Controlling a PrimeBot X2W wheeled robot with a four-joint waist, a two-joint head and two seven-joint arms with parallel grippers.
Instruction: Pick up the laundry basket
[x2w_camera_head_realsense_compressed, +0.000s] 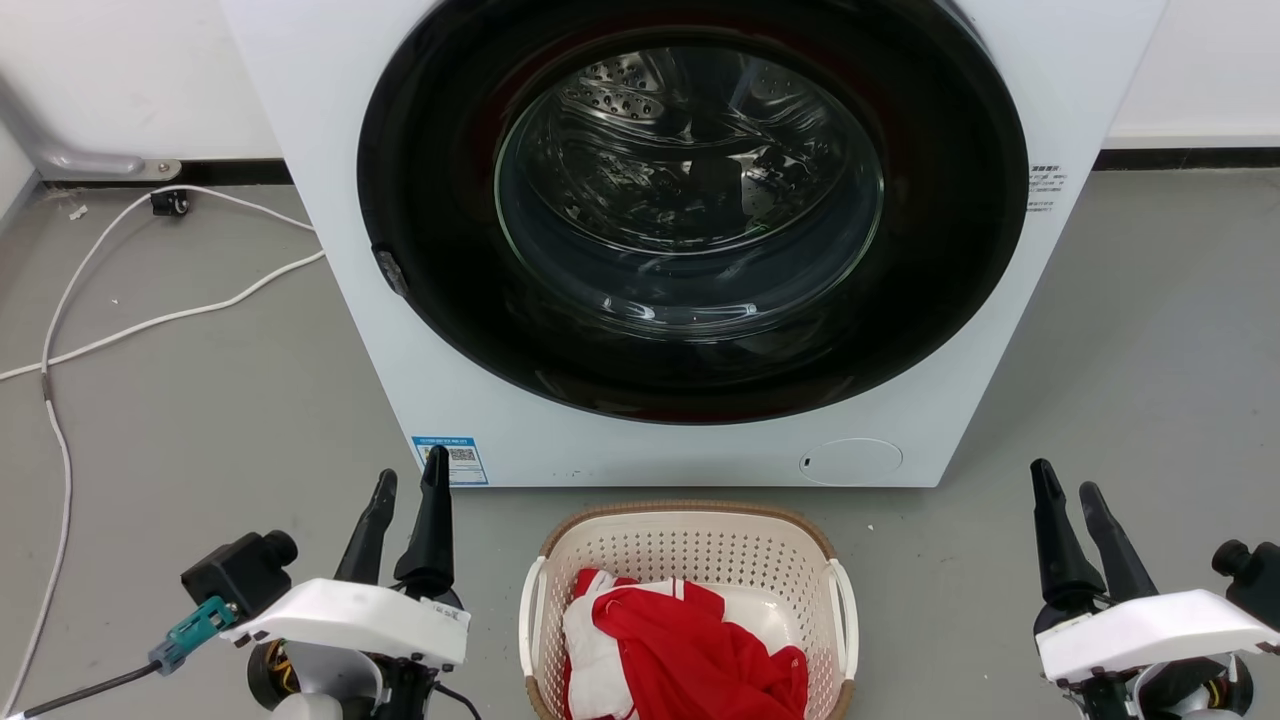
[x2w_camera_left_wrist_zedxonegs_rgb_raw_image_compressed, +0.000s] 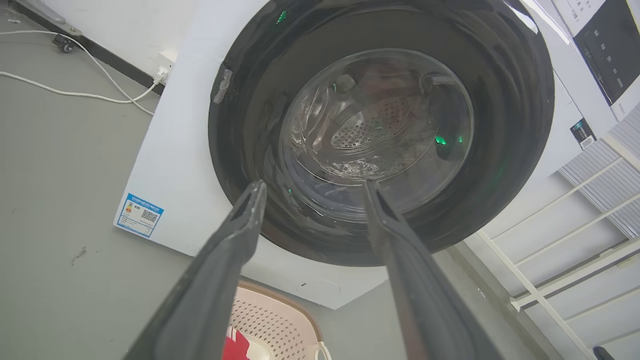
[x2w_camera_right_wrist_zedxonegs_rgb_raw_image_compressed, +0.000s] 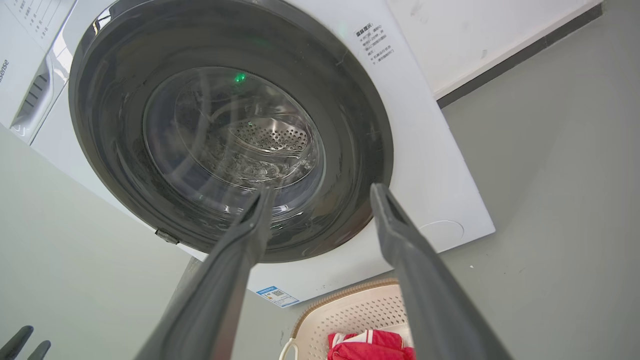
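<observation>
Grey floor (x2w_camera_head_realsense_compressed: 200, 420) before white washing machine (x2w_camera_head_realsense_compressed: 310, 100), laundry basket (x2w_camera_head_realsense_compressed: 690, 545) on floor just in front of it, red-and-white cloth (x2w_camera_head_realsense_compressed: 690, 640) inside, left gripper (x2w_camera_head_realsense_compressed: 411, 468) and right gripper (x2w_camera_head_realsense_compressed: 1065, 479) flanking basket, clear of it, fingers spread, empty

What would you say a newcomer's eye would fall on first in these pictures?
The washer, with its big dark round door, stands at the top middle of the head view. On the floor just before it sits the laundry basket, holding red and white cloth. The left gripper and right gripper hang open on either side of the basket, touching nothing.
</observation>
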